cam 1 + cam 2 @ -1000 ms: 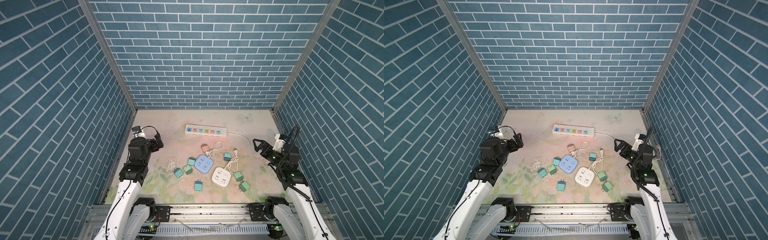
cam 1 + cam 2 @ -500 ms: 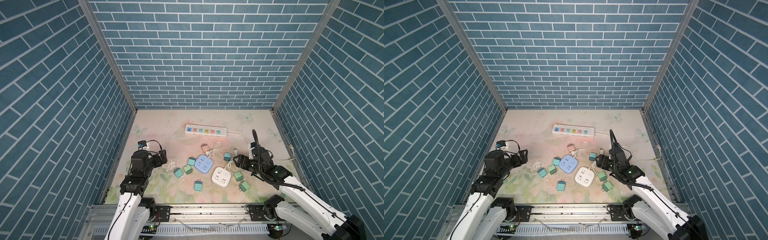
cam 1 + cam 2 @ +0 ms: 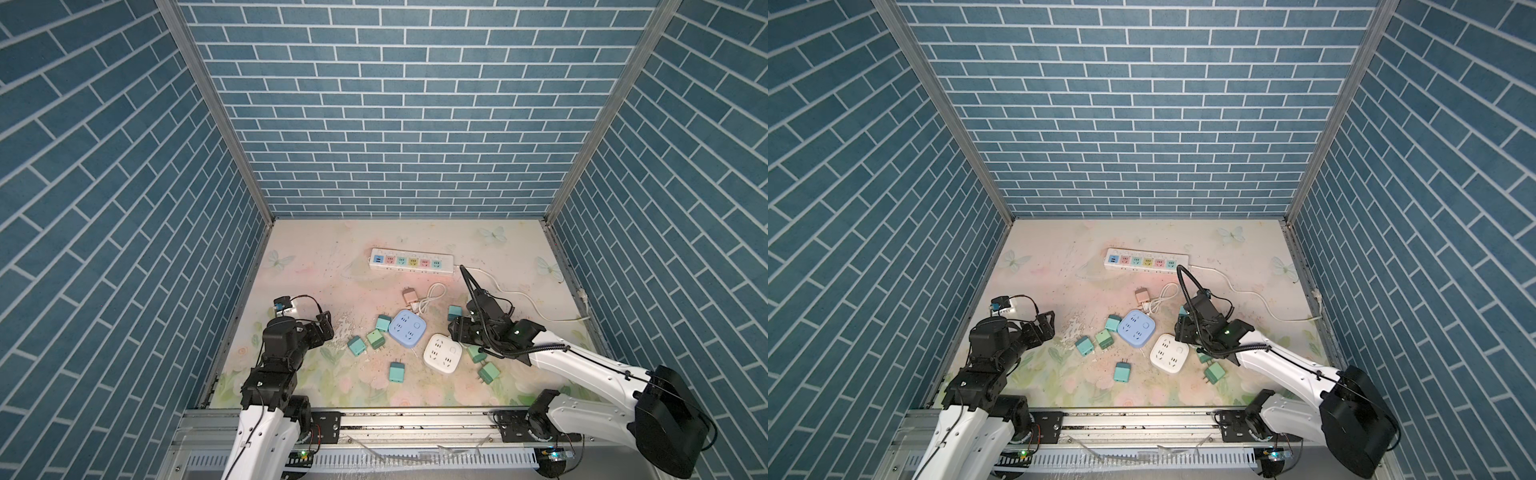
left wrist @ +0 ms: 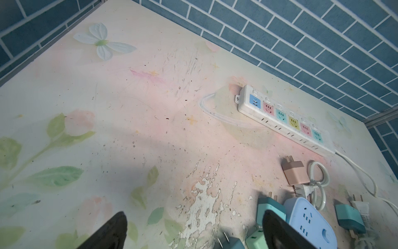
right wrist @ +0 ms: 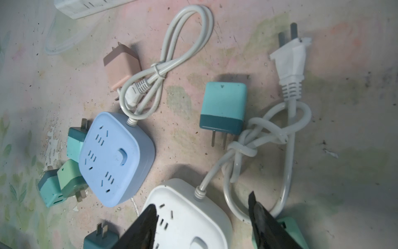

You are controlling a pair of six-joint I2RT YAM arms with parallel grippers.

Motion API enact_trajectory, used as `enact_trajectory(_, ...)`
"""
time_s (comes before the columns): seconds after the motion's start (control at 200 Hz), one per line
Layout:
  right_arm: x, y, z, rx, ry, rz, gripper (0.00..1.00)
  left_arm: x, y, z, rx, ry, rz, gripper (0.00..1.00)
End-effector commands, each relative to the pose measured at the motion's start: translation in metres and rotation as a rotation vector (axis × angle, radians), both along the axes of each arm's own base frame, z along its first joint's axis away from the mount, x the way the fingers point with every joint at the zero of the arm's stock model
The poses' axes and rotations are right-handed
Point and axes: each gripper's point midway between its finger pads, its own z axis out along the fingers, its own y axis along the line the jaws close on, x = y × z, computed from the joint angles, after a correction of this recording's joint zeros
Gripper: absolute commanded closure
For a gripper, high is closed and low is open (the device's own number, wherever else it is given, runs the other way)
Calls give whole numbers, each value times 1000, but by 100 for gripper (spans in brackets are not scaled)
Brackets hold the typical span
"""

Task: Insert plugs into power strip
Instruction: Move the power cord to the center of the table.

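R tool (image 5: 202, 224) jaws apart, nothing clamped, hanging low over the corner of the white square hub (image 3: 442, 353) where its knotted white cord (image 5: 269, 138) comes out. Prob lining up on a plug there: a teal plug (image 5: 224, 103) lies just past the cord and a green plug (image 5: 295, 230) sits partly under one finger, can't tell which it's after. L tool (image 4: 193, 230) jaws wide apart, empty, near the left edge of the tabletop (image 3: 316, 249), aimed toward the pile; my guess is it's keeping clear while the R arm works. Power strip (image 3: 410, 263) lies flat near the far edge, approx centred, long side parallel to that edge, coloured socket faces up, all empty, so no plug is in yet by my read. Plugs are loose in mid tabletop around the blue square hub (image 3: 406, 327) and the white hub, those I can make out lying on their sides, so each prob needs turning prongs-down before insertion. Teal plug look: small cube-ish block, light teal body w/ darker teal band at the prong end, two flat metal prongs pointing back toward the R tool, tiny triangle mark on the upper face. Pinkish-tan plug (image 3: 409, 296) lies between strip and blue hub, touching a bundled white cord (image 3: 430, 296). Three teal/green plugs (image 3: 376, 338) cluster on the blue hub's side toward the left edge; a lone teal plug (image 3: 397, 371) lies nearer the near edge.
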Motion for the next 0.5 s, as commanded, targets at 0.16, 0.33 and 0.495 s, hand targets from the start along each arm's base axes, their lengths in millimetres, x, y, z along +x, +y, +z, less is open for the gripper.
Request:
enact_trajectory(0.16,18,10,-3,-68,-4,-45,32,2,-6,0,-16,-8,-26,0)
enact_trajectory(0.33,24,14,-11,-118,13,-29,32,2,-6,-1,-16,-7,-29,0)
enact_trajectory(0.495,28,-4,-13,-224,2,-67,33,3,-6,-2,-16,7,-30,0)
